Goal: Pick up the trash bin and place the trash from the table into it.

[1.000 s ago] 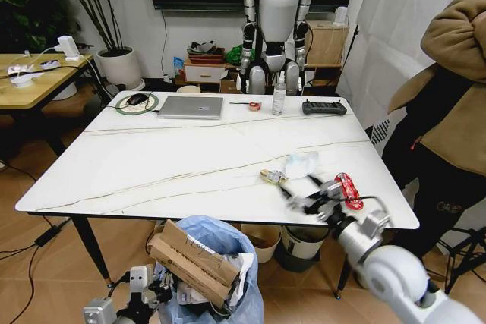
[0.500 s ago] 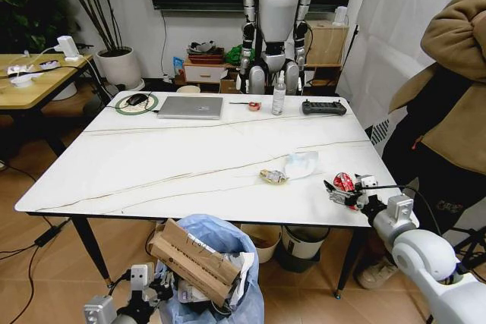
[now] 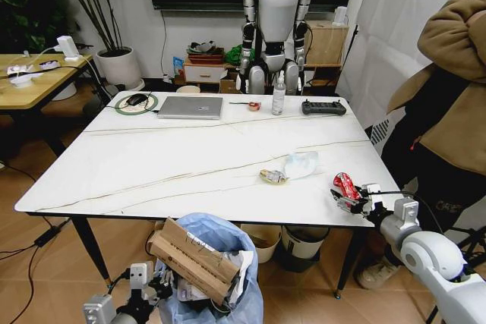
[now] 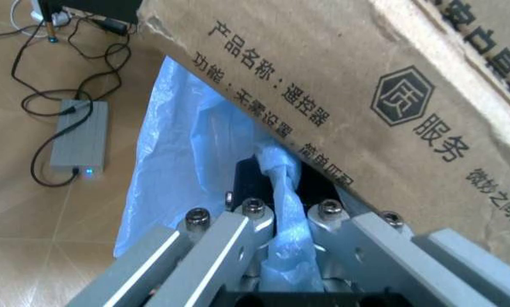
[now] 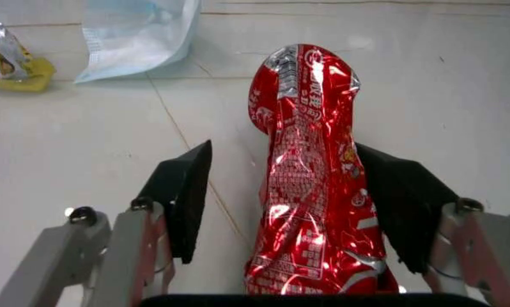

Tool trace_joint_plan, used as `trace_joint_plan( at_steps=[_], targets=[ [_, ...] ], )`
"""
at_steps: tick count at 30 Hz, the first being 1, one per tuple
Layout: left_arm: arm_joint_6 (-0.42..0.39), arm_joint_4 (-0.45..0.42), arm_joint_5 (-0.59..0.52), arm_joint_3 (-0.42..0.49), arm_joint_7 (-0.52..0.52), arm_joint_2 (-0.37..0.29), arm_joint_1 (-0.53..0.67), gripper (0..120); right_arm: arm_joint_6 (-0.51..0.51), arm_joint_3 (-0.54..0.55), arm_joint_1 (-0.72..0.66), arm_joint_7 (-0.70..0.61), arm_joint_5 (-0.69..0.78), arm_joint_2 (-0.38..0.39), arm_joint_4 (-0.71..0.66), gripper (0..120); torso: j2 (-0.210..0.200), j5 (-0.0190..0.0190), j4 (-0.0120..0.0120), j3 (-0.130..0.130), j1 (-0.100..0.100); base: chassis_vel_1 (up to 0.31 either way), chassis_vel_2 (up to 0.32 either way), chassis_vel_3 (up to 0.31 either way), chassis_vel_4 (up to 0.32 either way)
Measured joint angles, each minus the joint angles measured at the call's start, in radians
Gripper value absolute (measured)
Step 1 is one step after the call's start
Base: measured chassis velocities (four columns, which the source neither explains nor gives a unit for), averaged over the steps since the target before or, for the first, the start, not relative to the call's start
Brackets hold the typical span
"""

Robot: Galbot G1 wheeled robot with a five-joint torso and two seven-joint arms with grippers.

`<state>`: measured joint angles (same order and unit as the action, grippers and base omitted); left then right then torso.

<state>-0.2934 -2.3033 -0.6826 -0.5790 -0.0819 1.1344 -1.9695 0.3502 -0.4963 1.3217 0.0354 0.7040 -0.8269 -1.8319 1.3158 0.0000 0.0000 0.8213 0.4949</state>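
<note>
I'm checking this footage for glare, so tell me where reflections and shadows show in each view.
Right wrist view: the crushed red can inside the open right gripper throws bright highlights. Head view: the table has a soft sheen, no hard glare. Left wrist view: the bag pinched by the left gripper glows with light; dark shadow under the box.

The right arm reached in from beyond the worktop's [image 3: 190, 165] near right corner, its white forearm angled up toward the edge. The right hand [image 3: 349, 199] hovered just above that corner, fingers [image 5: 183, 192] spread apart on either side of a crushed red can [image 5: 310, 179]. The left hand [image 3: 144, 294] hung low beneath the worktop's front edge, fingers [image 4: 238, 236] clamped on the trash bin's [image 3: 216, 259] blue liner.
</note>
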Motion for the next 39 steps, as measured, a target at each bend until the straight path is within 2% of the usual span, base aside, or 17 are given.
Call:
trace_joint_plan(
  at_steps=[3,6,9,11,17,21,24,27,29,31,33,36,39],
  targets=[
    [0.0,0.003,-0.003,0.0,0.0,-0.002,0.003,0,-0.003,0.003,0.005,0.006,-0.007,0.001,0.002,49,0.0,0.0,-0.0001,0.0,0.0,0.0,0.0,0.0,0.0],
    [0.0,0.004,-0.007,0.0,-0.001,-0.004,0.006,0,-0.005,0.006,0.008,0.008,-0.014,0.001,0.002,42,0.0,0.0,0.0,0.0,0.0,0.0,0.0,0.0,0.0],
    [0.0,0.006,-0.011,0.0,-0.003,-0.006,0.009,0,-0.011,0.009,0.011,0.012,-0.022,0.002,0.002,27,0.0,-0.0001,-0.0001,0.0,0.0,0.0,0.0,0.0,0.0],
    [-0.001,0.008,-0.012,0.001,-0.003,-0.006,0.01,0,-0.014,0.008,0.011,0.015,-0.022,0.003,0.001,22,0.0,-0.0001,0.0,0.0,0.0,0.0,0.0,0.0,0.0],
    [-0.001,0.013,-0.015,0.003,-0.003,-0.007,0.014,0,-0.035,0.001,0.01,0.033,0.005,0.01,-0.025,17,0.0,0.0001,0.0,0.0,0.0,0.0,0.0,0.0,0.0],
    [-0.002,0.014,-0.022,0.004,-0.004,-0.01,0.017,0,-0.087,-0.012,0.039,0.094,0.134,0.035,-0.165,17,0.0,-0.0001,-0.0002,0.0,0.0,0.0,0.0,0.0,0.0],
    [-0.002,0.014,-0.023,0.004,-0.004,-0.01,0.017,0,-0.106,-0.01,0.045,0.114,0.166,0.041,-0.208,17,0.0,-0.0005,-0.0001,0.0,0.0,0.0,0.0,0.0,0.0],
    [-0.003,0.01,-0.025,0.003,-0.005,-0.01,0.014,0,-0.161,0.042,0.055,0.167,0.254,0.05,-0.332,17,0.0,-0.0006,0.0,0.0,0.0,0.0,0.0,0.0,0.0],
    [-0.004,0.002,-0.025,0.003,-0.005,-0.009,0.009,0,-0.199,0.129,0.052,0.192,0.282,0.046,-0.393,17,0.0,-0.0002,0.0,0.0,0.0,0.0,0.0,0.0,0.0],
    [-0.004,-0.001,-0.025,0.002,-0.005,-0.008,0.007,0,-0.213,0.169,0.047,0.201,0.287,0.041,-0.408,17,0.0,-0.0001,0.0001,0.0,0.0,0.0,0.0,0.0,0.0],
    [-0.005,-0.005,-0.02,0.002,-0.005,-0.005,-0.003,0,-0.26,0.314,0.023,0.239,0.284,0.014,-0.409,17,0.0,0.0,0.0,0.0,0.0,0.0,0.0,0.0,0.0],
    [-0.005,-0.006,-0.014,0.003,-0.004,0.0,-0.008,0,-0.308,0.433,-0.011,0.286,0.25,-0.01,-0.361,17,0.0,0.0,0.0001,0.0,0.0,0.0,0.0,0.0,0.0],
    [-0.005,-0.006,-0.01,0.006,-0.004,0.004,-0.007,0,-0.329,0.482,-0.024,0.31,0.236,-0.022,-0.335,17,0.0,-0.0002,0.0001,0.0,0.0,0.0,0.0,0.0,0.0]
  ],
)
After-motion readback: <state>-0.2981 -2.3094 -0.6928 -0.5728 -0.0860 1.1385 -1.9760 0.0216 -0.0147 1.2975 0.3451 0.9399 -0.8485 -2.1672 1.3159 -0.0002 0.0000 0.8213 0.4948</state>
